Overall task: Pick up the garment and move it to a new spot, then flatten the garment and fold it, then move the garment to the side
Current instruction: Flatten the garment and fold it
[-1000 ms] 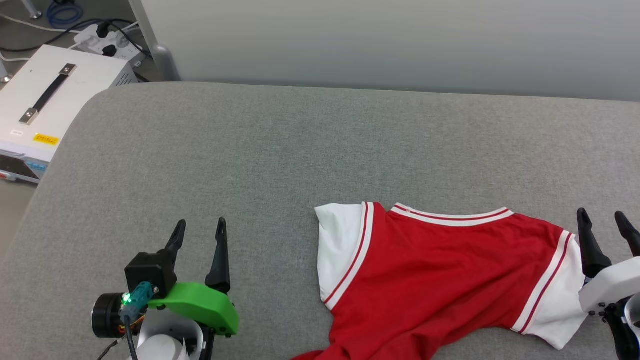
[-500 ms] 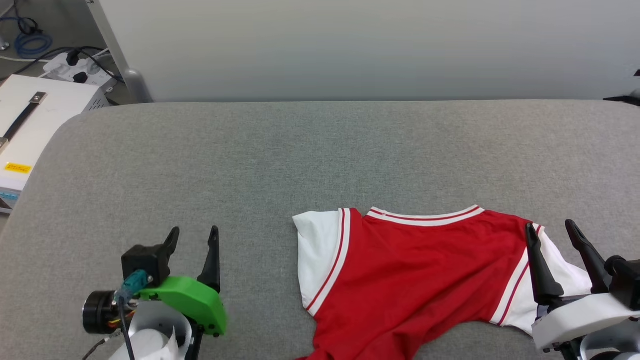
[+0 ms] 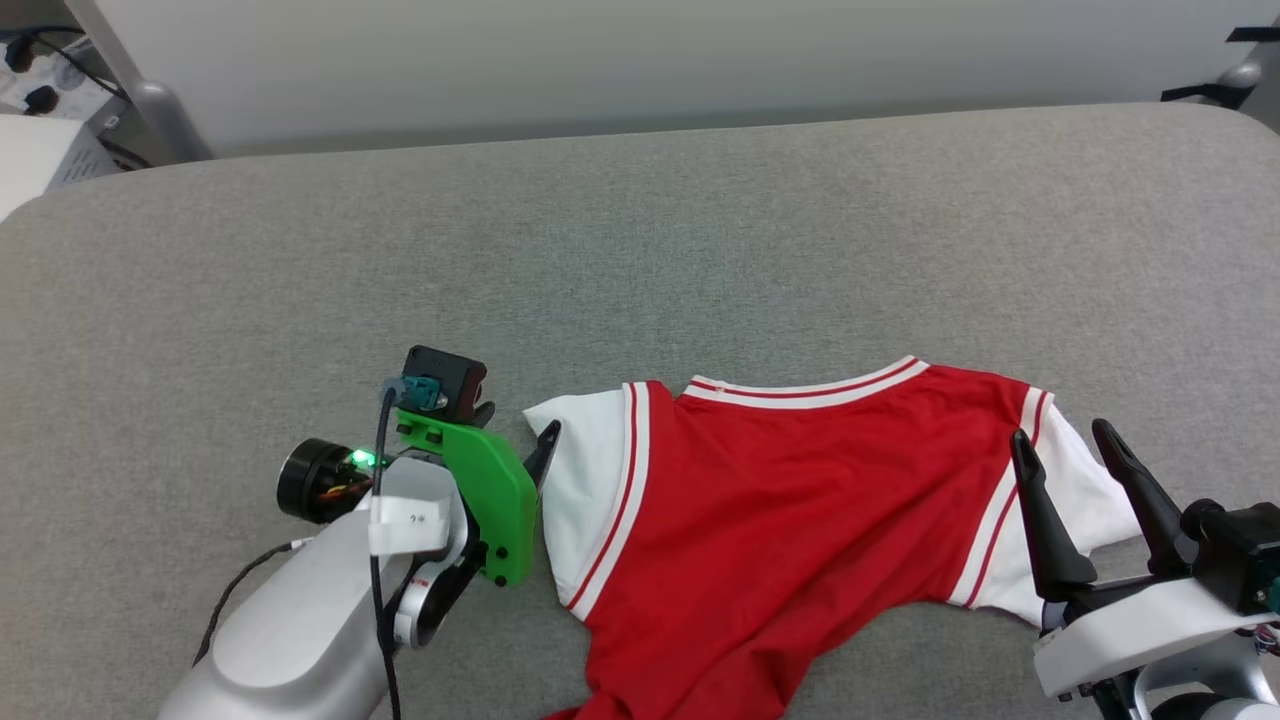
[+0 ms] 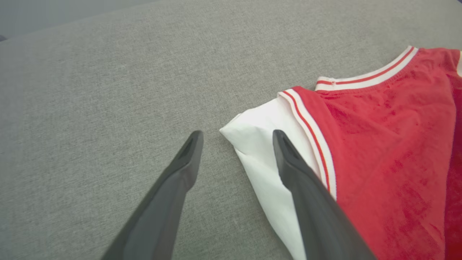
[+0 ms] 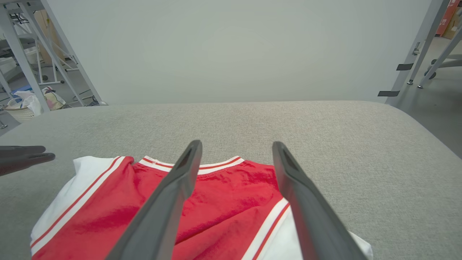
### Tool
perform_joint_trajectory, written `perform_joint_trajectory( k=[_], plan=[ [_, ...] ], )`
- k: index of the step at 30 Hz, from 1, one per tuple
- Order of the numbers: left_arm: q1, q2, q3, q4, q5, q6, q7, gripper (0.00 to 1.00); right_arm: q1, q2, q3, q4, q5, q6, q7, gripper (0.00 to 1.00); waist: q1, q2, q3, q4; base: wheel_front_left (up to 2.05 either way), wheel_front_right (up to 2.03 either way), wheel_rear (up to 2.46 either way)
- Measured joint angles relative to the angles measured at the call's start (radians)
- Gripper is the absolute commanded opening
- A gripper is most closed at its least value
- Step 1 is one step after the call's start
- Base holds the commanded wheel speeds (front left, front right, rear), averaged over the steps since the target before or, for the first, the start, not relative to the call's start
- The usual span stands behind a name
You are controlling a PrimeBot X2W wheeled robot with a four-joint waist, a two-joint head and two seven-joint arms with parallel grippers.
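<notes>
The garment (image 3: 800,520) lies on the grey padded surface (image 3: 640,250), red side up, and its lower part runs off the head view's bottom edge. Its collar trim (image 3: 800,385) points away from me, and the printed lettering is hidden. My left gripper (image 3: 520,425) is open at the left white sleeve (image 3: 580,480). In the left wrist view the left gripper (image 4: 237,134) has the sleeve's corner (image 4: 245,133) between its fingers. My right gripper (image 3: 1060,433) hangs open over the right white sleeve (image 3: 1070,490). In the right wrist view the right gripper (image 5: 237,144) is above the garment (image 5: 223,202).
A pale wall panel (image 3: 640,50) stands behind the surface's far edge. A white box (image 3: 30,160) and a metal leg (image 3: 150,110) are off the far left corner. A chair base (image 3: 1240,70) is past the far right corner. Bare grey surface lies beyond and left of the garment.
The head camera has turned right. My left gripper has swung right, up to the left sleeve's corner. My right gripper has moved from beside the right sleeve to over it.
</notes>
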Motion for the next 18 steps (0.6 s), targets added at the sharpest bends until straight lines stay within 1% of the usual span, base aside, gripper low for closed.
perform_joint_trajectory(
  k=[3, 10, 15, 16, 17, 18],
  plan=[
    [-0.05, -0.006, -0.027, 0.06, -0.003, -0.03, 0.079, 1.0, -0.006, 0.004, 0.009, -0.001, 0.007, 0.0, 0.0, 1.0, 0.0, 0.0, 0.022, -0.02, 0.0, 0.0, 0.0],
    [-0.141, -0.024, -0.068, 0.208, -0.006, -0.056, 0.206, 1.0, -0.022, 0.015, 0.01, 0.017, 0.031, 0.0, -0.015, 1.0, 0.0, 0.0, 0.082, -0.058, 0.0, 0.0, 0.0],
    [-0.205, -0.03, -0.104, 0.27, -0.011, -0.108, 0.319, 1.0, -0.035, 0.021, 0.013, 0.039, 0.051, 0.0, -0.032, 1.0, 0.0, 0.0, 0.112, -0.083, 0.0, 0.0, 0.0],
    [-0.217, -0.028, -0.114, 0.276, -0.009, -0.117, 0.344, 0.76, -0.04, 0.022, 0.012, 0.043, 0.052, 0.0, -0.033, 1.0, 0.0, 0.0, 0.116, -0.088, 0.0, 0.0, 0.0],
    [-0.229, -0.027, -0.124, 0.279, -0.006, -0.128, 0.365, 0.49, -0.042, 0.022, 0.011, 0.048, 0.052, 0.0, -0.035, 1.0, 0.0, 0.0, 0.12, -0.093, 0.0, 0.0, 0.0],
    [-0.236, -0.027, -0.129, 0.281, -0.007, -0.138, 0.379, 0.1, -0.042, 0.022, 0.008, 0.052, 0.053, 0.0, -0.04, 1.0, 0.0, 0.0, 0.123, -0.096, 0.0, 0.0, 0.0]
  ],
)
